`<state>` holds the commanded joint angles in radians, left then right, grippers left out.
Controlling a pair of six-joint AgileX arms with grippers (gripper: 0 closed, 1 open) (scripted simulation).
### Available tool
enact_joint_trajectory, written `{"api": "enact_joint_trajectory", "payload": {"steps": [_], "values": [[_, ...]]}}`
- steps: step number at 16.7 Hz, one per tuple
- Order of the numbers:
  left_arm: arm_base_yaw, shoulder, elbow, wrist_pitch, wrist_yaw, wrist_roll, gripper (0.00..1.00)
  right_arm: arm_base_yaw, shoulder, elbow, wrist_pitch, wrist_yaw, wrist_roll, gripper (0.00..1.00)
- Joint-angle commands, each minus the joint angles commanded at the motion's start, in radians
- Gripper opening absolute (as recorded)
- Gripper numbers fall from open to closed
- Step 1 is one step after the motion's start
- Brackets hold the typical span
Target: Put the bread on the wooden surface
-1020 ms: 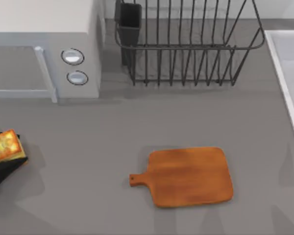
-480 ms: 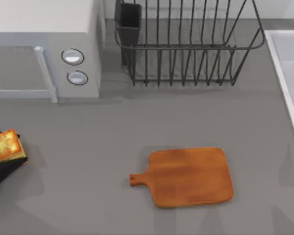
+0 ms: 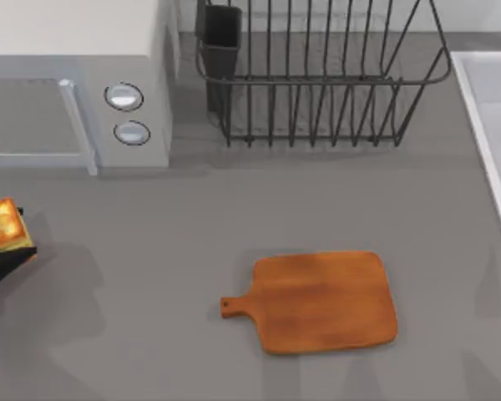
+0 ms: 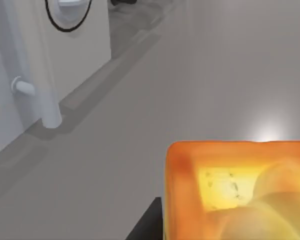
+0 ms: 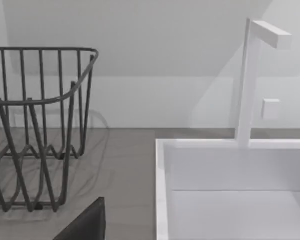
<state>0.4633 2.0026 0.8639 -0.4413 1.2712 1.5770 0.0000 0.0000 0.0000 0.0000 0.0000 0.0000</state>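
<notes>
The grey countertop (image 3: 192, 225) is the biggest thing here, and it runs under all the rest. At the far left of it stands a pale microwave (image 3: 75, 75) with two round knobs (image 3: 123, 97) on its front and a long handle bar (image 3: 77, 125). Next to the microwave, toward the right, sits a dark wire dish rack (image 3: 317, 75). A white sink (image 3: 493, 125) runs along the right edge of the table, and the right wrist view shows its white tap (image 5: 250, 85) standing up behind the basin.

The wooden surface (image 3: 326, 301) lies flat on the countertop near the front middle — an orange-brown board with a short handle that points left. Nothing rests on it.

The bread (image 3: 0, 225) is at the very left edge of the table, well apart from the board and in front of the microwave. Its toasted yellow-orange top faces up. The left gripper (image 3: 2, 257) is right under it — dark parts show below and beside the slice, and the slice sits on them, held up off the countertop, so the gripper is grasping the bread. In the left wrist view the bread (image 4: 240, 192) looks very close and glowing orange.

A dark corner of the right arm shows in the right wrist view, and I cannot tell whether its fingers are apart or together.
</notes>
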Motion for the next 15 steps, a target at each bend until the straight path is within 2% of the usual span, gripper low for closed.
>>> {"api": "enact_joint_trajectory", "payload": {"steps": [8,15], "values": [[0.0,-0.174,0.041,-0.211,0.001,-0.008,0.0,0.0,0.0,0.0,0.0,0.0,0.0,1.0],[0.001,-0.185,0.045,-0.22,0.001,-0.007,0.0,0.0,0.0,0.0,0.0,0.0,0.0,1.0]]}}
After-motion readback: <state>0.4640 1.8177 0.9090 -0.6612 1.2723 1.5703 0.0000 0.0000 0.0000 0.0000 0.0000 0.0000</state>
